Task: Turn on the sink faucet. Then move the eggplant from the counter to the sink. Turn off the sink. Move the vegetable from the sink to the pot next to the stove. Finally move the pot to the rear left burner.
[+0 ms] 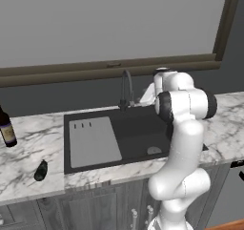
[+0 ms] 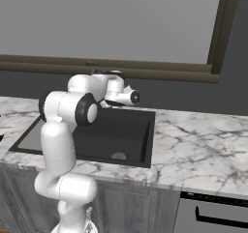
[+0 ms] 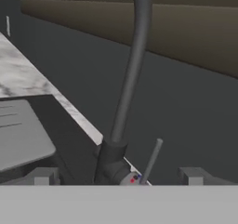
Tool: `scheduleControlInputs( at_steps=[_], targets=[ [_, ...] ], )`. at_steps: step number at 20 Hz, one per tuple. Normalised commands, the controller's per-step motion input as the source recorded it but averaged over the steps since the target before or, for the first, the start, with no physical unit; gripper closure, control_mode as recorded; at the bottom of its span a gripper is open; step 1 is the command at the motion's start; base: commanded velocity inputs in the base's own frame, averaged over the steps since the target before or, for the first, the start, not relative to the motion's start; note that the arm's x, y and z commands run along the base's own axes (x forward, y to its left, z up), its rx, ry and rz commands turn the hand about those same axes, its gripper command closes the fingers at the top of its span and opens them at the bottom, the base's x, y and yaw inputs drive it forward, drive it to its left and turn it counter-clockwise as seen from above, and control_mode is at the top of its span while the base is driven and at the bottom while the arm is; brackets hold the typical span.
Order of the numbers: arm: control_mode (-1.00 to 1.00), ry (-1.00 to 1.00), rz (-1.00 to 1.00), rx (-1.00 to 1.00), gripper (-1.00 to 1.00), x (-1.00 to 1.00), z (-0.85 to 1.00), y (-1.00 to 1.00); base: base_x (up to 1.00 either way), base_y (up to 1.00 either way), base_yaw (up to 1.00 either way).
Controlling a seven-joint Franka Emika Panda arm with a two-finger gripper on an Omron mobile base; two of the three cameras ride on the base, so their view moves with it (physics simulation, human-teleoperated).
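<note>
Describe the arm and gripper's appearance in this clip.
The arm is glossy white, built of rounded tubular segments with dark grey to black bands at the joints; no loose cables or markings are visible. The hand is white too. The gripper has two small, blocky grey fingertips, seen low in the hand view.

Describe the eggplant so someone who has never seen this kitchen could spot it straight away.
Start at the dark sink set in the marble counter. Go left past its grey draining board to the counter's front edge: the eggplant lies there, small and dark. The wine bottle behind it stands upright and is taller.
</note>
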Motion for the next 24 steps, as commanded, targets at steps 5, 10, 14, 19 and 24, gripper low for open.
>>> scheduleControlInputs(
  at_steps=[5, 10, 14, 19, 24],
  targets=[
    [-1.0, 0.0, 0.0, 0.0, -1.0, 0.27, -0.12, 0.06, 0.0, 0.0, 0.0],
    [-1.0, 0.0, 0.0, 0.0, -1.0, 0.24, -0.15, 0.08, 0.0, 0.0, 0.0],
    [-1.0, 0.0, 0.0, 0.0, -1.0, 0.19, -0.15, 0.04, 0.0, 0.0, 0.0],
    [-1.0, 0.0, 0.01, 0.0, -1.0, 0.18, -0.14, 0.02, 0.0, 0.0, 0.0],
    [-1.0, 0.0, 0.0, 0.0, -1.0, 0.19, -0.12, 0.01, 0.0, 0.0, 0.0]
  ],
)
